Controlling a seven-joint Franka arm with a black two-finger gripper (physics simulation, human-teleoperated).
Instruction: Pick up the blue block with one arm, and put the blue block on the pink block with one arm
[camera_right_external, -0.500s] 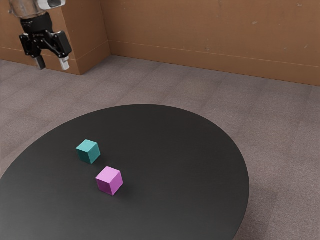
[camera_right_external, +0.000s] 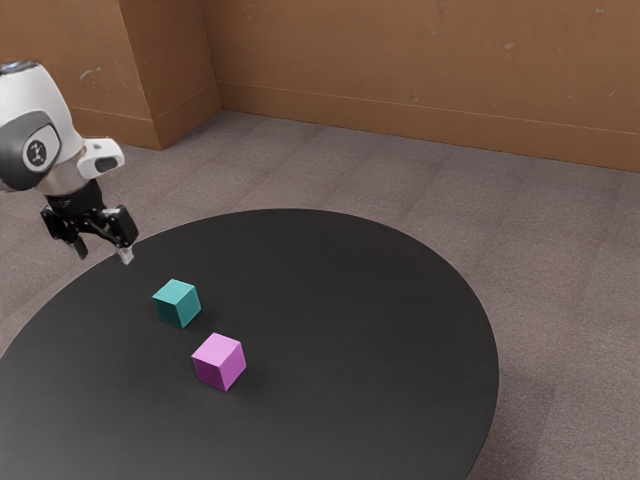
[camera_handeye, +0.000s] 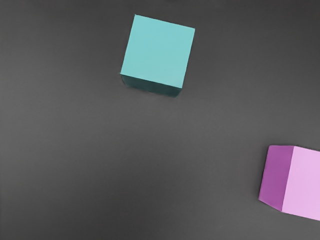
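Fingers: we are keeping the fingers apart with a clear gap, gripping nothing, tips pointing down at the table.
Gripper: the gripper is hanging low over the table's far edge, at the exterior view's left, near the blue block but not touching it.
Arm: the arm is reaching in from the exterior view's left, its white wrist bent over the gripper.
Change: half a second ago the gripper was high up by the brown wall; we are now bringing it down close to table height and nearer the blocks. Neither block has shifted.
Meaning: we are judging this to be the approach for the pick. Nothing is lifted yet, so the stacking is still wholly ahead of us.
Blue block's place: it is resting flat on the table, to the right of the gripper and a little nearer, with the pink block just beyond it, nearer and to the right. The two blocks are close but apart.
Blue block's look: it is showing as a teal cube with a pale flat top and darker sides, sharp-edged and plain. In the wrist view it is lying ahead of the hand, turned slightly askew.
Next move: we are expecting to carry the gripper over the blue block, line the fingers up with two opposite faces, and lower around it without nudging the pink block.
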